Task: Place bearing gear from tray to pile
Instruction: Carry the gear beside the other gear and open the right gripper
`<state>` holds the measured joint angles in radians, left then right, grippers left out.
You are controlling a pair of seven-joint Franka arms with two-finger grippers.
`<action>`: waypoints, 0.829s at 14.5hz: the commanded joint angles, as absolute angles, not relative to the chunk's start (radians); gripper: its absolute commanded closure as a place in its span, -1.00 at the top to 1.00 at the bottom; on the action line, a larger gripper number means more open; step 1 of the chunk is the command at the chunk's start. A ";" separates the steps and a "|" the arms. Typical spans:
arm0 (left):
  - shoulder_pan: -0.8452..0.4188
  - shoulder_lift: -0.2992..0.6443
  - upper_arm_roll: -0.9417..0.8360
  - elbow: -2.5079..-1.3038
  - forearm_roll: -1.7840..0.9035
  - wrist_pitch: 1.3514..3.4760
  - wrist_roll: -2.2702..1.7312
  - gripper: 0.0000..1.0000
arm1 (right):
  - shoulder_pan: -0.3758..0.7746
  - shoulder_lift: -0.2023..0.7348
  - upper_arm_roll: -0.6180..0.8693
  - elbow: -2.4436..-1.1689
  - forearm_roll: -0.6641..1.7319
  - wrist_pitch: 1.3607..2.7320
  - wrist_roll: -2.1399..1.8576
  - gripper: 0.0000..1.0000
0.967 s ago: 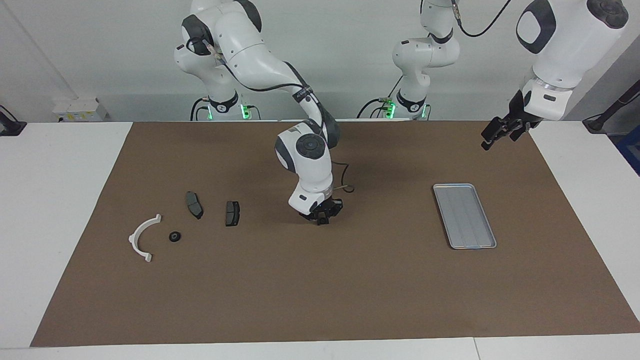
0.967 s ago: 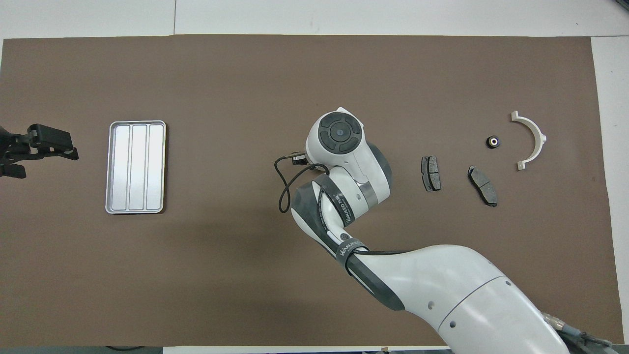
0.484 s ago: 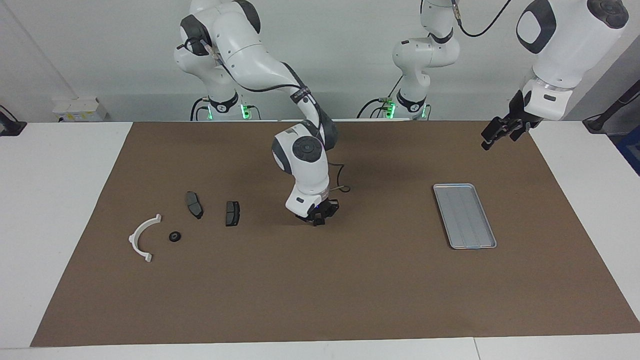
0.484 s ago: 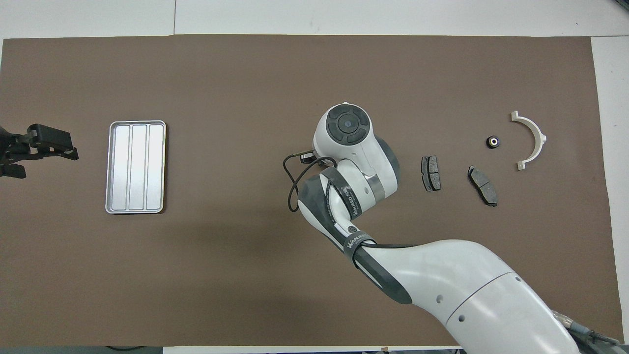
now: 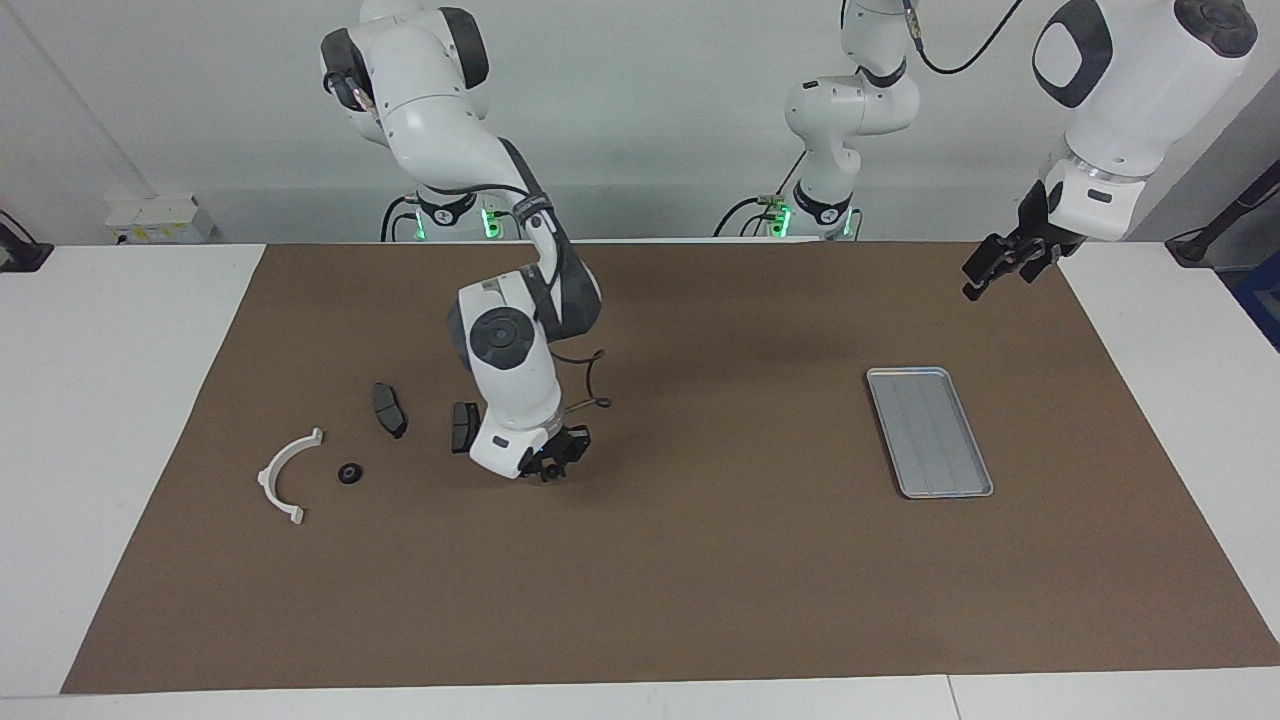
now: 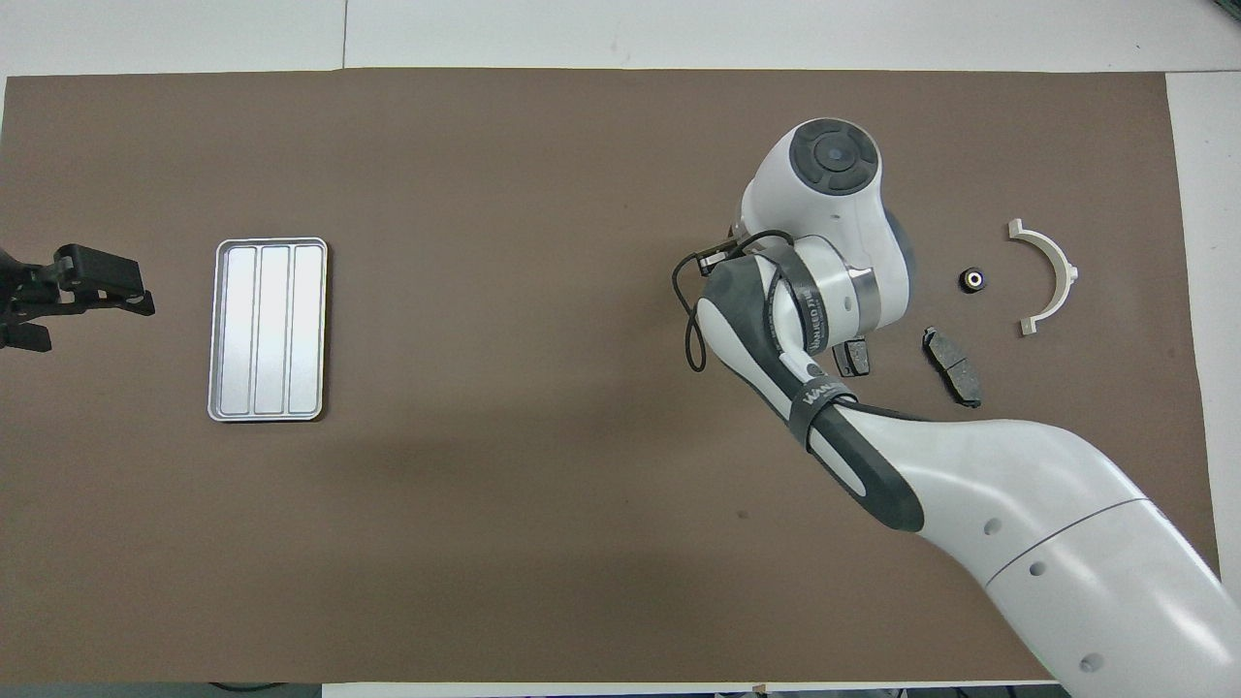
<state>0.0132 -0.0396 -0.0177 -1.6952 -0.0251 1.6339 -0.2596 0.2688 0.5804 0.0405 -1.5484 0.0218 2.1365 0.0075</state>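
Observation:
The silver tray lies at the left arm's end of the mat with nothing in it. The pile sits at the right arm's end: a white half-ring bracket and two dark pads. The second pad is partly covered by the arm. A small black bearing gear lies on the mat beside the bracket. My right gripper hangs low over the mat beside that second pad, shut; whether it holds anything does not show. The overhead view hides it under its own wrist.
My left gripper waits open in the air over the mat's edge, off the tray's end. A brown mat covers the table; white table strips border it.
The right arm has swung from the middle of the mat toward the pile, with its gripper staying shut and low. The left arm and all parts on the mat have not moved.

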 commanded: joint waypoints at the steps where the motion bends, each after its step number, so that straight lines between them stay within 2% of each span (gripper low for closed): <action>1: 0.023 -0.040 -0.021 -1.694 -0.038 1.624 -0.255 1.00 | 0.187 0.542 0.055 -1.565 0.009 2.094 -0.089 -1.00; 5: 0.023 -0.040 -0.021 -1.694 -0.038 1.624 -0.255 1.00 | 0.101 0.531 0.055 -1.581 0.009 2.043 -0.158 -1.00; 12: 0.023 -0.040 -0.021 -1.694 -0.038 1.624 -0.255 1.00 | 0.015 0.479 0.049 -1.661 -0.034 2.011 -0.181 -1.00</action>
<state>0.0132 -0.0396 -0.0177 -1.6952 -0.0251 1.6339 -0.2596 0.0466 0.5219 0.0387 -1.6006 -0.0085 2.0101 -0.1500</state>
